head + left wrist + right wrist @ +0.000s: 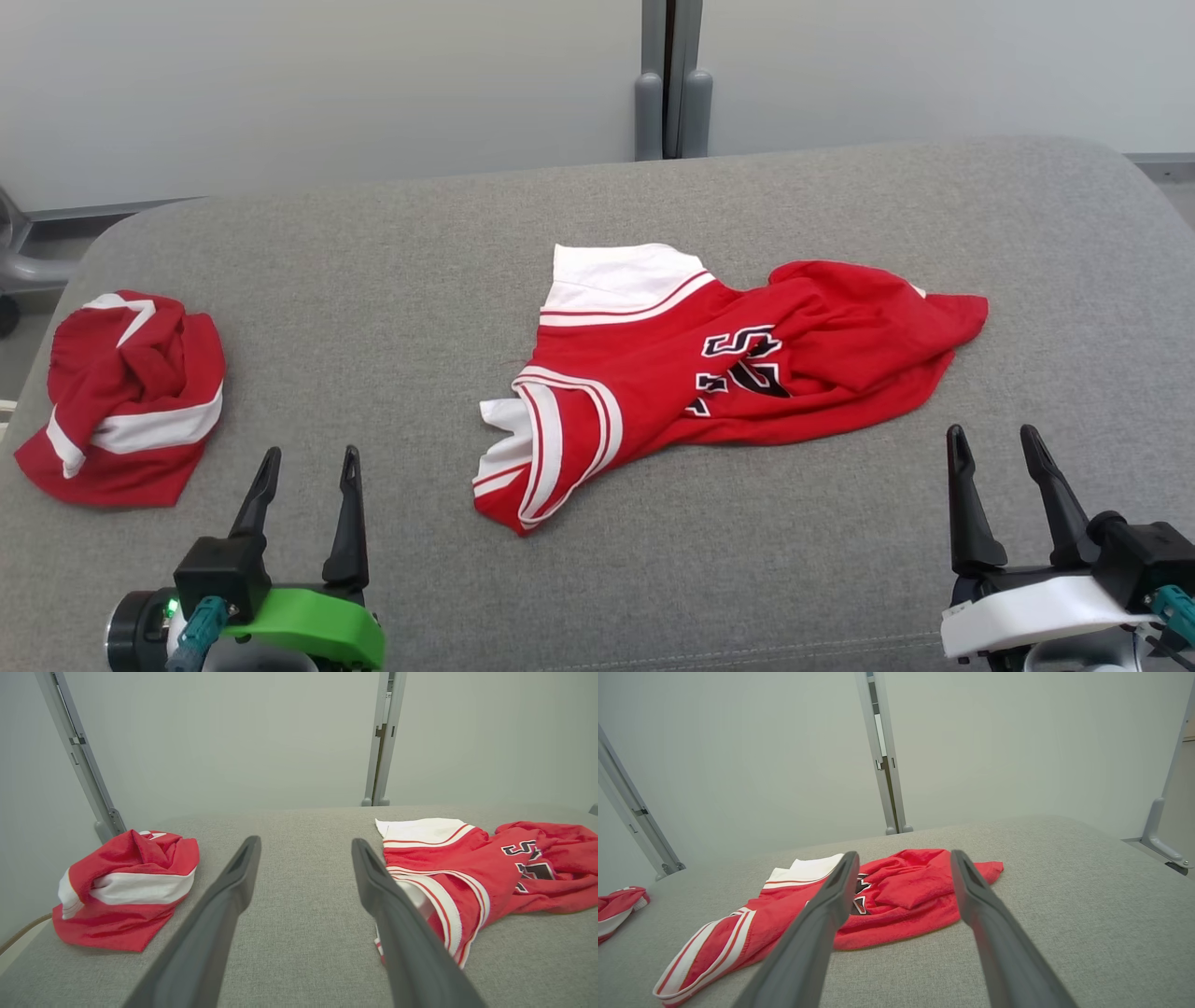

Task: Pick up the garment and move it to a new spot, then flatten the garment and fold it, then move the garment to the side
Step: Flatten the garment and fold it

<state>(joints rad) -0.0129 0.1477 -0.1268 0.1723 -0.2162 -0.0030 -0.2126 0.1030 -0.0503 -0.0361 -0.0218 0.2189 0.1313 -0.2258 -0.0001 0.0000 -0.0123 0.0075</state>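
jersey (709,373): red with white trim and black-and-white figures, lying on the middle of the worktop, rumpled and not spread flat.
jersey, left end: a white panel at the far corner. A white-striped opening points toward the near edge, with white lining showing inside it.
jersey, right end: plain red cloth folded over itself in loose ridges, tapering to a corner.
jersey, contact: it rests on the worktop alone, and neither pair of fingers touches it.
left fingers (347,523): spread wide with nothing between them, at the near left, pointing away from the robot. They are to the near left of the jersey's striped end and clear of it.
right fingers (966,504): spread wide and empty, at the near right, just nearer than the jersey's right corner and apart from it.
bundle (126,397): a second red-and-white garment, balled up near the worktop's left edge, well apart from the jersey.
worktop (392,280): covered in grey woven fabric, with rounded far corners.
wall (327,84): pale panels behind the worktop, joined by a grey post (672,84).
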